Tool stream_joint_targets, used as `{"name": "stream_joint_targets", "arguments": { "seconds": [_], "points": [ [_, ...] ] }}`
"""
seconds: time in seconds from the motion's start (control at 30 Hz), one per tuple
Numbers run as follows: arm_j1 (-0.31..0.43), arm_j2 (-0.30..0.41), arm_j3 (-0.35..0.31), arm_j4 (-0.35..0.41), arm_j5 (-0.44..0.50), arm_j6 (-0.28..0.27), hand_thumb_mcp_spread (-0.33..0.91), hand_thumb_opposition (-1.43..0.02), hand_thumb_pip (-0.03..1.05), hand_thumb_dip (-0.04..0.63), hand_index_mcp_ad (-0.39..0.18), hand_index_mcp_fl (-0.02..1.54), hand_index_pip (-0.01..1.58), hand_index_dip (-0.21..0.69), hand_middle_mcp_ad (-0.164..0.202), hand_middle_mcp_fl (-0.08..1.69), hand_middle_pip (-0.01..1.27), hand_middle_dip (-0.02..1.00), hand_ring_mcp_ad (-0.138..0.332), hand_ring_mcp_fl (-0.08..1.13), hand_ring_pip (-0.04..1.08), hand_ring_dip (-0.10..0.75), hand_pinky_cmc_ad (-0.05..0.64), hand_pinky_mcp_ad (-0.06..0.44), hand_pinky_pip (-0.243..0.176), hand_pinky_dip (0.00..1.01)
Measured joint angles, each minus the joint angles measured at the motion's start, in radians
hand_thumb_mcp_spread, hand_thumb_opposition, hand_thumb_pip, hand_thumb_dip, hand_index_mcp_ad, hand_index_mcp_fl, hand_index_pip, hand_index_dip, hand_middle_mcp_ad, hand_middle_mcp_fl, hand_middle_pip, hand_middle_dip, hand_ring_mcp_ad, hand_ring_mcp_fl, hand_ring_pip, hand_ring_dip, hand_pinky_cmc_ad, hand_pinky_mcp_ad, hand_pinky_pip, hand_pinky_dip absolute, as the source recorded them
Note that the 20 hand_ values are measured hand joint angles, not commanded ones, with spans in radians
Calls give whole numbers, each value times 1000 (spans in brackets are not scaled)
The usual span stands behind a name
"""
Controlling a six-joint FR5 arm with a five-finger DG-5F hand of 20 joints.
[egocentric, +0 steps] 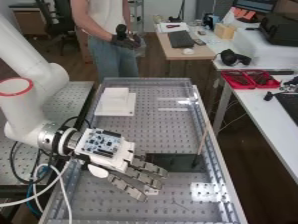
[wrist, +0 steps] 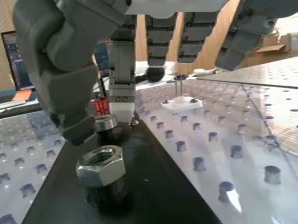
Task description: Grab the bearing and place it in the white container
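With the hand (wrist: 61,87) wide and apparently empty, it should centre thumb and fingers around the steel ring (wrist: 108,123), probably the bearing, on the black plate (wrist: 156,195) near the hex nut (wrist: 101,172), then pinch squarely.

Metal ring (wrist: 106,123) (bearing, perhaps) partly hidden

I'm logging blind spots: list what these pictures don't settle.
- Far nut, wrist view: partly behind the thumb; contact unclear.
- Black plate, wrist view: near end cut by the edge.
- Black plate, high view: one end behind the hand.
- White stepped piece, high view: too small to tell if hollow.
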Motion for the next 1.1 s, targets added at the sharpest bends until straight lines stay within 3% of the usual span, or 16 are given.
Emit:
{"name": "stream_joint_targets", "arguments": {
  "seconds": [0.27,1.1],
  "points": [
    [1,-4,2,-3,-1,4,433,-768,557,206,-87,134,1525,194,17,5,124,176,72,10,91,87,335,230,-42,180],
    [3,3,1,2,1,4,431,-768,597,209,-91,120,1527,183,17,2,126,188,72,10,91,87,335,230,-42,180]
  ]
}}
